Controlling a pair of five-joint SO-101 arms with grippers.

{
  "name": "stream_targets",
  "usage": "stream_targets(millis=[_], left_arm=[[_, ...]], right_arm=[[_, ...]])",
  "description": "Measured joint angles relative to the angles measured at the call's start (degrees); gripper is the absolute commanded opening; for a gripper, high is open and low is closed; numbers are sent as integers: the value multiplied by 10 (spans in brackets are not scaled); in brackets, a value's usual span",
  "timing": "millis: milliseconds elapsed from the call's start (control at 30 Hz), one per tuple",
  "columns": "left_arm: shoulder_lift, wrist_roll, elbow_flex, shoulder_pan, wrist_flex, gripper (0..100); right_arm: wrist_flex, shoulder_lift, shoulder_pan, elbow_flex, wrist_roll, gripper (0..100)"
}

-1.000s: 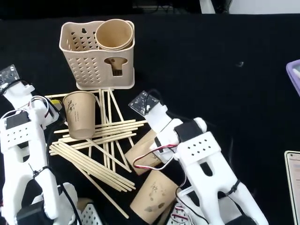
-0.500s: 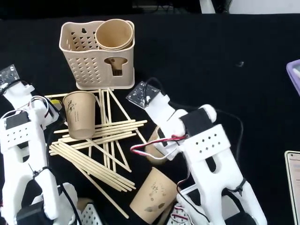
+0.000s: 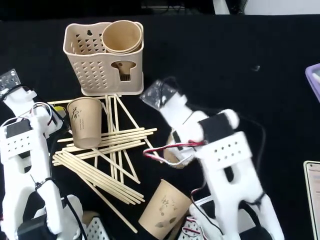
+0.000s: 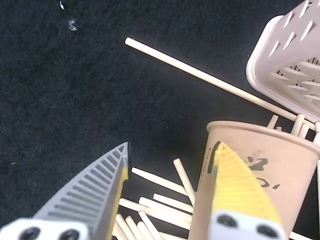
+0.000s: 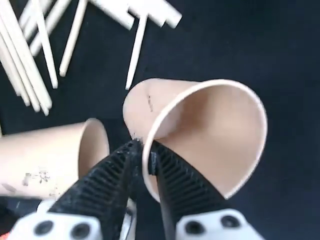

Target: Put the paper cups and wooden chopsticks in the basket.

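- At the far left we see the left gripper [image 4: 172, 150] with its fingers spread wide. One finger lies in front of the side of a tan paper cup with dark print [image 4: 265, 170], and the other is over the black cloth-covered table [image 4: 75, 75]. We cannot tell whether that finger touches the cup.
- From the high view, that printed cup sits on the chopstick pile, just in front of the basket.
- Next comes the beige perforated plastic basket [image 3: 95, 75], standing toward the far side of the table. A stack of tan paper cups [image 3: 121, 36] sits in its right-hand compartment.
- The pale wooden chopsticks [image 3: 107, 152] lie crossed in a loose pile on the cloth in front of the basket, and several run beneath the printed cup.
- A printed paper cup lying on its side [image 3: 162, 210] rests near the arms' bases, just beside the pile's near end.
- The right gripper [image 5: 145, 147] is pinched tight on the rim of a plain tan paper cup [image 5: 210, 135] — one finger inside the mouth, one against the outer wall. The cup is tilted and sits right of the chopsticks, under the right arm.
- At the right edge we see a purple object [image 3: 314, 80] and a white flat item [image 3: 312, 192], both cut off.
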Motion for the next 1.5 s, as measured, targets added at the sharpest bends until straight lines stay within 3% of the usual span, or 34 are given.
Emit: stream_targets(millis=[133,333,533,667,1100,1267,1500], left_arm=[[0,0,0,0,0,273],[0,0,0,0,0,273],[0,0,0,0,0,273],[0,0,0,0,0,273],[0,0,0,0,0,273],[0,0,0,0,0,273],[0,0,0,0,0,273]], right_arm=[[9,0,1,-160,0,11],[-69,53,-41,-390,0,11],[-213,191,-96,-496,0,11],[-244,307,-97,-571,-1,11],[-216,600,-97,-877,0,11],[-145,650,-97,-929,61,18],[-84,652,-94,-984,83,242]])
